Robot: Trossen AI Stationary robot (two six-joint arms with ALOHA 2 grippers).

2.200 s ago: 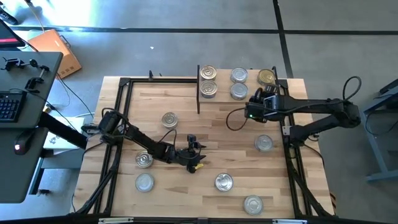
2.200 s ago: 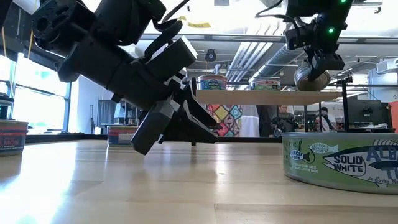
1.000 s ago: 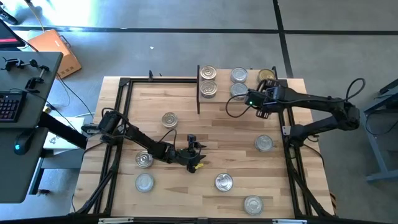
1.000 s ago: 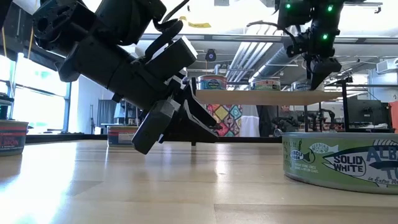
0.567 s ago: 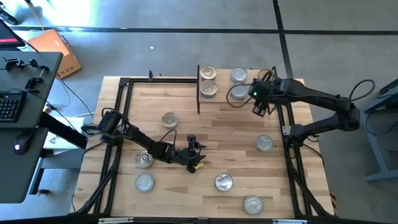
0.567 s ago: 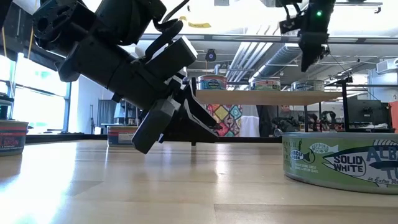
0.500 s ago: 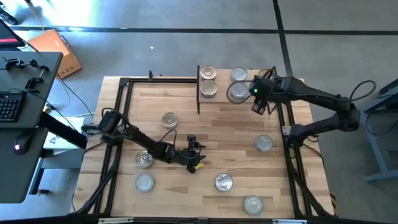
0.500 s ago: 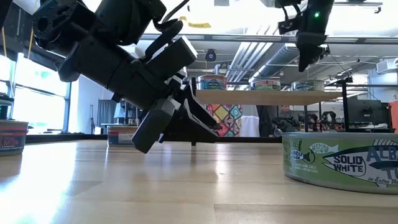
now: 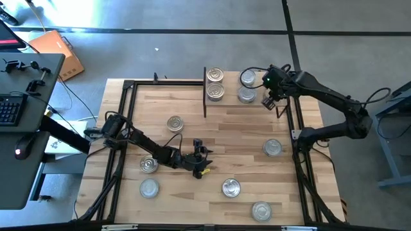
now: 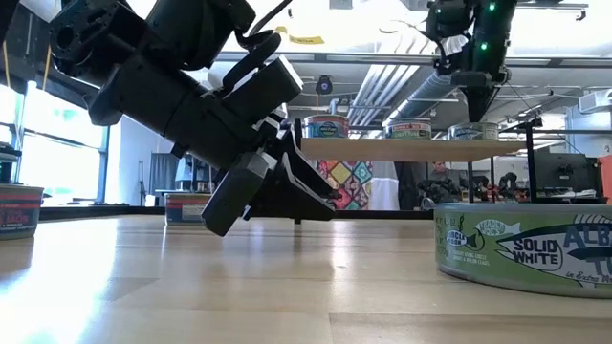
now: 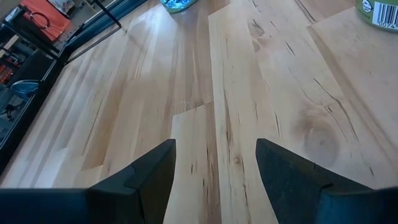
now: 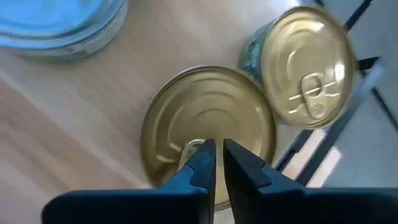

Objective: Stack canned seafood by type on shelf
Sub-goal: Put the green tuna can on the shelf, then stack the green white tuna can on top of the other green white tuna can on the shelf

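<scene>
Gold tins, light-wood shelf

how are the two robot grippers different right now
The left gripper hangs low over the middle of the table with fingers apart, holding nothing. The right gripper is above the shelf, fingers nearly together over a gold tin. Both are dark two-finger grippers, neither holding anything.

Right claw nearly shut, seemingly empty.

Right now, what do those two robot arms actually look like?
Both are dark, jointed arms with black cables looping alongside. The left gripper has a yellow bit near its tip; the right gripper ends in two slim black fingers, and green lights glow on its wrist.
</scene>
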